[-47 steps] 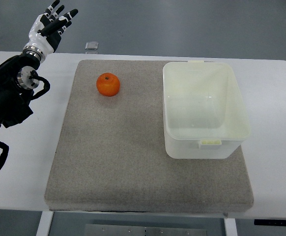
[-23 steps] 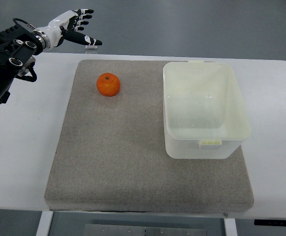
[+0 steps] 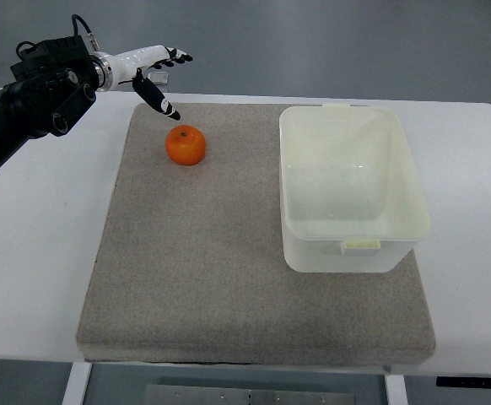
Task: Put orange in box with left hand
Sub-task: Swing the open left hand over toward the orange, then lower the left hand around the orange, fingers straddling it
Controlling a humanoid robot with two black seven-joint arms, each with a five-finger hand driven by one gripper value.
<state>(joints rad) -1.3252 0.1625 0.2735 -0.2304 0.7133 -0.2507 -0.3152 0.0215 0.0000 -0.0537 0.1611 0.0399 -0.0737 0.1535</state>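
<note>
An orange [image 3: 186, 145] rests on the grey mat [image 3: 220, 253], near its far left corner. A translucent white box [image 3: 351, 187] stands open and empty on the mat's right side. My left hand [image 3: 158, 76] reaches in from the upper left, above and just behind the orange. Its fingers are spread and hold nothing; the thumb [image 3: 159, 99] points down toward the orange without touching it. The black left arm [image 3: 26, 101] crosses the table's far left corner. The right arm does not show.
The mat lies on a white table [image 3: 35, 253]. A small clear object [image 3: 156, 79] sits at the table's far edge, partly behind my left hand. The box's tabs [image 3: 360, 245] stick out at its near and far rims.
My left hand has swung from the far left corner rightward and down, ending close above the orange. The orange and the box have stayed put.
</note>
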